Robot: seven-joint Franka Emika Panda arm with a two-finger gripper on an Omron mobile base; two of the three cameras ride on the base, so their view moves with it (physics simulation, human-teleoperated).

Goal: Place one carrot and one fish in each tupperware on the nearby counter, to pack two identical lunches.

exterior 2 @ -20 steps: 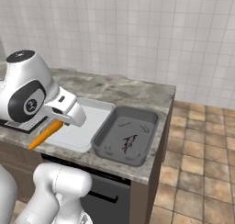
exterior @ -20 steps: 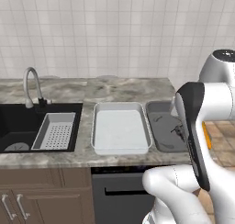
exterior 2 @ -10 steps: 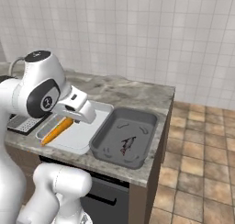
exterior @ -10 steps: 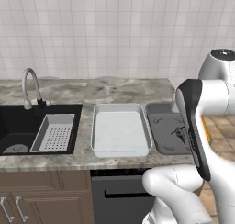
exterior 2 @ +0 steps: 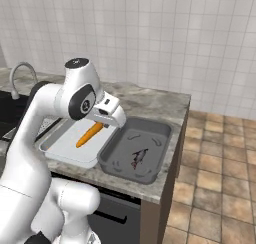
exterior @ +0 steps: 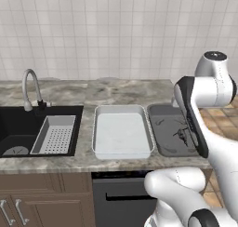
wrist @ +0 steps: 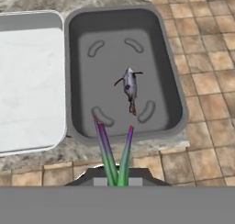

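Note:
My gripper is shut on an orange carrot, which slants down to the left above the front of the dark grey tupperware. The hand hovers right of the seam between the two trays. In the hand view the carrot's green and purple top rises at the bottom, just before the dark grey tupperware. A silvery grey fish lies in the middle of that dark tray, also visible as the fish and the fish. The pale tupperware holds nothing.
A black sink with a faucet and a white perforated basket lies left of the trays. The counter ends just right of the dark tupperware, with tiled floor beyond.
The arm has moved forward, carrying the carrot from in front of the counter toward the dark tray. The trays and the fish have stayed put.

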